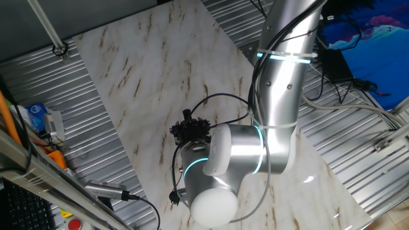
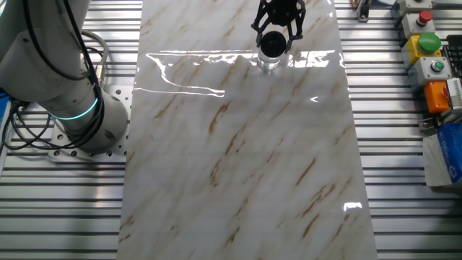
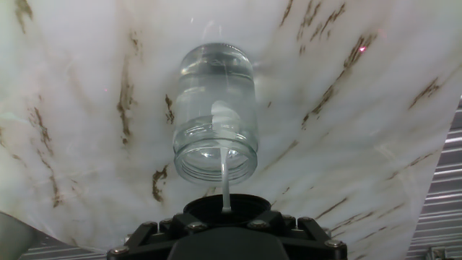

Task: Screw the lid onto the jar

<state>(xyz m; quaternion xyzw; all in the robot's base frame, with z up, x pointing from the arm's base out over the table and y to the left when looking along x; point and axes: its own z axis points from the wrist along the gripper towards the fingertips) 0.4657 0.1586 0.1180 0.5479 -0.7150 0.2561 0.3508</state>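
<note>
Here the jar (image 3: 215,115) stands upright on the marble bench (image 2: 238,166), mouth open and threads bare, so the lid (image 2: 272,43) is not yet on it. In the other fixed view the lid hangs in the hand (image 2: 276,32) right over the jar's glinting rim, near the far edge of the bench; the fingers (image 2: 296,25) close around the cap's edge, so the hand is gripping the lid. In the hand view the jar sits just ahead of the dark cap, slightly off from dead centre.

The jar looks light and stiff, clear glass with a slick wall and a smooth base on polished stone, so I judge it will slide or spin easily if the lid drags on it. Nothing pins it down. It is also brittle: a hard push down or a tilted landing could chip the rim or tip it over.

The lid appears rigid plastic, small and light. Holding it by the rim, as now, leaves the underside free to meet the threads. It should come down level and centred, with gentle pressure while turning, or the threads may cross and the jar may simply turn along with it.
</note>
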